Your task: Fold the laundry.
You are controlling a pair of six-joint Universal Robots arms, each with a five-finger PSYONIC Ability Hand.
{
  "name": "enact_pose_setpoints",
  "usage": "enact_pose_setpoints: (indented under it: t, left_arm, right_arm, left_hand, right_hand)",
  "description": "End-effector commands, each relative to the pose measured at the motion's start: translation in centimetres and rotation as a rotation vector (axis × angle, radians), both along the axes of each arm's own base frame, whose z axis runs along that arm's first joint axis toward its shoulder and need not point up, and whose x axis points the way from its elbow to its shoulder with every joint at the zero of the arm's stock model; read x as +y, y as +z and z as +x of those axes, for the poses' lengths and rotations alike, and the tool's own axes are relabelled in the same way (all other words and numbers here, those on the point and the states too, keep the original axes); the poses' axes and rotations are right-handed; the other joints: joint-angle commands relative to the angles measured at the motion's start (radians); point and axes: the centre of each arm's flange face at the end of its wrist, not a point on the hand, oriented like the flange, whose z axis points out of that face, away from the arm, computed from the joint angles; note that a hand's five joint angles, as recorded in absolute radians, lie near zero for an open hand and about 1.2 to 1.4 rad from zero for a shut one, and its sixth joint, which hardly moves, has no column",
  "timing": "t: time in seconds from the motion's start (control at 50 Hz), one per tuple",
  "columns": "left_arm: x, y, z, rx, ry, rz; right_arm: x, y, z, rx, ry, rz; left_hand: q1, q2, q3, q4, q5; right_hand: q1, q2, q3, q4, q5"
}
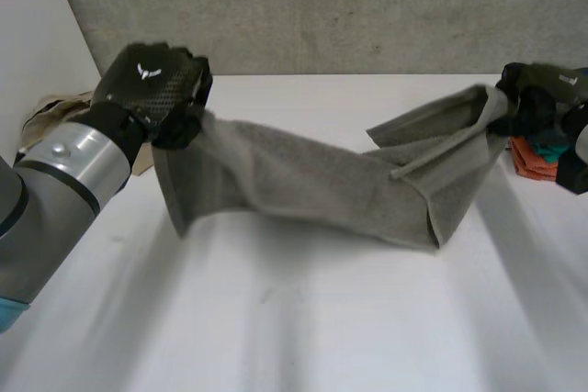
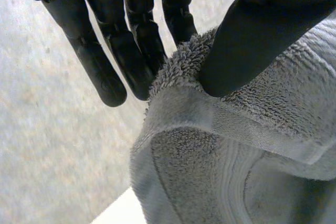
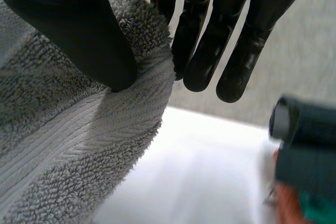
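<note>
Grey towel (image 1: 303, 176) spans lengthwise between the left hand (image 1: 152, 84) and right hand (image 1: 544, 96), sagging mid-span. The wrist views show each thumb pinching a towel end against the fingers.

We see bare table (image 1: 303, 319) before the towel (image 1: 303, 181), which spans mid-table; a cloth stack (image 1: 531, 157) sits beside the right hand (image 1: 542, 96).

left hand (image 1: 152, 84) raised, fingers (image 2: 113, 51) pinching | right hand (image 1: 542, 103) raised, fingers (image 3: 202, 40) pinching

towel (image 1: 303, 181): grey terry cloth, rough pile w/ ribbed band
table (image 1: 276, 319): white, smooth, matt
left hand (image 1: 152, 87): blk, matt, mesh-textured back
</note>
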Motion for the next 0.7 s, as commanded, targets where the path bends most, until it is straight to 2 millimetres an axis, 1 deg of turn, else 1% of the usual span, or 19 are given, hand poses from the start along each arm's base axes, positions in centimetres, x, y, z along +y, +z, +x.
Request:
enact_pose_setpoints:
  t: [0.02,0.04,0.06,0.08,0.14,0.2,0.28,0.3,0.36,0.38,0.4,0.44,0.46,0.52,0.54,0.58,0.6,0.62,0.7]
  left_arm:
    - [-3.5,-6.6,0.3,-0.07,0.048,0.174]
    - [-4.0,-7.0,0.4,-0.073,0.057,0.183]
    - [-4.5,-7.3,0.5,-0.076,0.067,0.191]
    - [-5.2,-7.9,0.6,-0.074,0.076,0.205]
    - [-5.9,-8.5,0.3,-0.077,0.076,0.212]
    - [-6.5,-8.5,0.2,-0.073,0.08,0.208]
    - [-6.5,-8.4,0.2,-0.072,0.079,0.207]
    - [-6.4,-8.4,0.2,-0.073,0.079,0.205]
    - [-6.2,-8.3,0.2,-0.071,0.077,0.206]
    - [-6.2,-8.3,0.2,-0.072,0.077,0.207]
    - [-6.1,-8.2,0.2,-0.071,0.077,0.206]
    - [-6.0,-8.2,0.2,-0.072,0.076,0.207]
    - [-6.0,-8.2,0.2,-0.071,0.076,0.208]
    - [-5.8,-8.3,0.3,-0.072,0.075,0.214]
    - [-5.8,-8.4,0.3,-0.072,0.075,0.216]
    - [-5.7,-8.4,0.2,-0.073,0.073,0.219]
    - [-5.6,-8.5,0.3,-0.074,0.073,0.22]
    - [-5.6,-8.5,0.3,-0.074,0.073,0.22]
    - [-5.5,-8.5,0.3,-0.075,0.073,0.223]
  right_arm:
    - [-2.7,-6.5,0.3,-0.06,-0.023,0.174]
    - [-3.0,-7.0,0.3,-0.065,-0.026,0.187]
    - [-3.5,-8.0,0.3,-0.076,-0.032,0.214]
    - [-3.7,-8.4,0.3,-0.081,-0.034,0.225]
    - [-4.1,-8.5,0.1,-0.064,-0.051,0.244]
    - [-4.0,-7.6,-0.2,-0.021,-0.07,0.219]
    - [-2.4,-4.2,-0.2,0.12,-0.037,0.096]
    - [-1.1,-2.8,0.0,0.208,-0.007,0.035]
    - [0.9,-1.3,1.0,0.343,0.073,-0.079]
    - [2.4,-0.8,2.5,0.432,0.156,-0.158]
    - [3.2,-0.7,3.2,0.473,0.196,-0.195]
    - [4.9,-0.9,4.7,0.542,0.281,-0.257]
    - [6.2,-1.5,6.1,0.605,0.358,-0.302]
    - [7.8,-2.5,7.6,0.689,0.448,-0.345]
    - [8.4,-3.4,8.3,0.735,0.494,-0.357]
    - [8.5,-4.6,8.8,0.786,0.532,-0.364]
    - [8.5,-5.8,9.3,0.824,0.564,-0.364]
    - [8.5,-6.4,9.6,0.844,0.581,-0.364]
    - [7.8,-8.0,10.9,0.899,0.623,-0.392]
  left_hand:
    - [0.261,0.201,0.206,0.198,0.247]
    - [0.261,0.201,0.206,0.198,0.247]
    - [0.261,0.201,0.206,0.198,0.247]
    - [0.261,0.201,0.206,0.198,0.247]
    - [0.261,0.201,0.206,0.198,0.247]
    - [0.261,0.201,0.206,0.198,0.247]
    - [0.261,0.201,0.206,0.198,0.247]
    - [0.261,0.201,0.206,0.198,0.247]
    - [0.261,0.201,0.206,0.198,0.247]
    - [0.261,0.201,0.206,0.198,0.247]
    - [0.261,0.201,0.206,0.198,0.247]
    - [0.261,0.201,0.206,0.198,0.247]
    - [0.261,0.201,0.206,0.198,0.247]
    - [0.261,0.201,0.206,0.198,0.247]
    - [0.261,0.201,0.206,0.198,0.247]
    - [0.261,0.201,0.206,0.198,0.247]
    - [0.261,0.201,0.206,0.198,0.247]
    - [0.261,0.201,0.206,0.198,0.247]
    - [0.261,0.201,0.206,0.198,0.247]
  right_hand:
    - [0.409,0.219,0.214,0.209,0.229]
    - [0.409,0.219,0.214,0.209,0.229]
    - [0.232,0.043,0.037,0.033,0.053]
    - [0.004,-0.185,-0.191,-0.196,-0.176]
    - [-0.813,-1.002,-1.008,-1.013,-0.993]
    - [-0.813,-1.002,-1.008,-1.013,-0.993]
    - [-0.813,-1.002,-1.008,-1.013,-0.993]
    - [-0.813,-1.002,-1.008,-1.013,-0.993]
    - [-0.813,-1.002,-1.008,-1.013,-0.993]
    - [-0.813,-1.002,-1.008,-1.013,-0.993]
    - [-0.813,-1.002,-1.008,-1.013,-0.993]
    - [-0.813,-1.002,-1.008,-1.013,-0.993]
    - [-0.813,-1.002,-1.008,-1.013,-0.993]
    - [-0.813,-1.002,-1.008,-1.013,-0.993]
    - [-0.813,-1.002,-1.008,-1.013,-0.993]
    - [-0.8,-0.989,-0.995,-0.999,-0.98]
    - [-0.78,-0.969,-0.974,-0.979,-0.959]
    - [-0.774,-0.963,-0.968,-0.973,-0.953]
    - [-0.671,-0.86,-0.866,-0.871,-0.851]
